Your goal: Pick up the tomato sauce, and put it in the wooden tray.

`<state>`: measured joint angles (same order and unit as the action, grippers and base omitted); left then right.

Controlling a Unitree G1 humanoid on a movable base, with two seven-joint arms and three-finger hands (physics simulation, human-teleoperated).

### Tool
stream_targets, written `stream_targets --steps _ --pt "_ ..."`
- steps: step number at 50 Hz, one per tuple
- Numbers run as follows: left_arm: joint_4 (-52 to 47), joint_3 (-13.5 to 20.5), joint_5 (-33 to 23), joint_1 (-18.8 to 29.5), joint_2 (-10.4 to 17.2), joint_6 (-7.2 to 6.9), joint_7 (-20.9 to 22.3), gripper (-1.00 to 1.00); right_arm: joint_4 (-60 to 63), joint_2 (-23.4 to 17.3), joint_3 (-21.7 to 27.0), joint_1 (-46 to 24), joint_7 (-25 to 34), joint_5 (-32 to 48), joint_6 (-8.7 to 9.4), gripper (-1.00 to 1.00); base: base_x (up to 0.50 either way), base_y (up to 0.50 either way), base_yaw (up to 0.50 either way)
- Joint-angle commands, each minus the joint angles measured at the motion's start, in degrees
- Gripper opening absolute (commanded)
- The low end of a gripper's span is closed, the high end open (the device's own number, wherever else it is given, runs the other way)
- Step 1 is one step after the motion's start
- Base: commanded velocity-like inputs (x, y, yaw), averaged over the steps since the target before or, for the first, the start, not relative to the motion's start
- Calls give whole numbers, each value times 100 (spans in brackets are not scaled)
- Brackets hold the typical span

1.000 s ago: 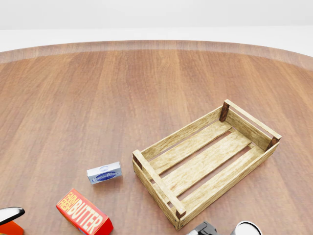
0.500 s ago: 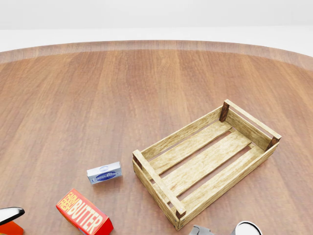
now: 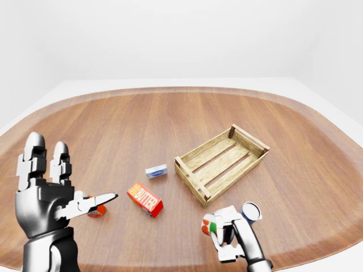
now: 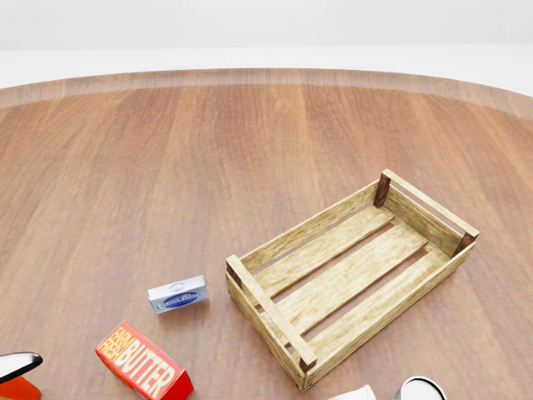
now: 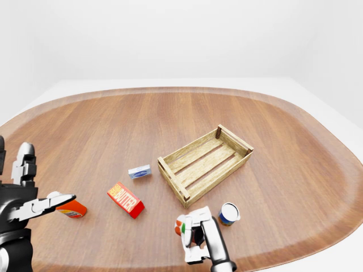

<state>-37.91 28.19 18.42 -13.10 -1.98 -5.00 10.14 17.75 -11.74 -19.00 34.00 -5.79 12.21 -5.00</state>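
In the left-eye view my right hand [image 3: 222, 233] is at the bottom, fingers closed round the tomato sauce can [image 3: 207, 226], whose red, green and white label shows at the hand's left side. Up and to the right of it, with bare wood between, lies the slatted wooden tray [image 3: 199, 192], with nothing in it. It also fills the right half of the head view as the tray [image 4: 262, 304]. My left hand [image 3: 71, 181] is raised at the left edge, fingers spread and open, holding nothing.
A blue-and-white can [image 3: 250, 212] stands just right of my right hand. A red butter box [image 3: 146, 199] and a small blue-white box [image 3: 156, 170] lie left of the tray. An orange bottle [image 5: 71, 210] lies behind my left thumb. The round table's edge [image 3: 317, 249] runs close below.
At the head view's bottom edge the dark grey part of my right hand sank out of sight and a white piece shows there now. The tray and boxes have not moved.
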Motion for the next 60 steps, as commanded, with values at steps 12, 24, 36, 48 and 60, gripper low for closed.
stream_targets --steps 12,24,36,48,60 --pt "3 -26 -19 -12 -6 0 -5 95 1857 -772 -558 706 -467 -67 0 -100 0 0 0" --pt "33 -66 -44 11 6 0 -18 95 3152 -1344 -1163 667 -995 195 0 -100 0 0 0" --pt "29 -58 -33 6 9 0 -14 95 3853 -1631 -1503 429 -1358 367 104 -100 0 0 0" --pt "33 -133 -103 1 0 0 -20 96 4132 -1484 -1357 257 -1281 288 468 -100 0 0 0" --pt "27 -174 -128 2 3 0 -32 95 3899 -948 -994 -31 -995 408 753 -100 0 0 0"
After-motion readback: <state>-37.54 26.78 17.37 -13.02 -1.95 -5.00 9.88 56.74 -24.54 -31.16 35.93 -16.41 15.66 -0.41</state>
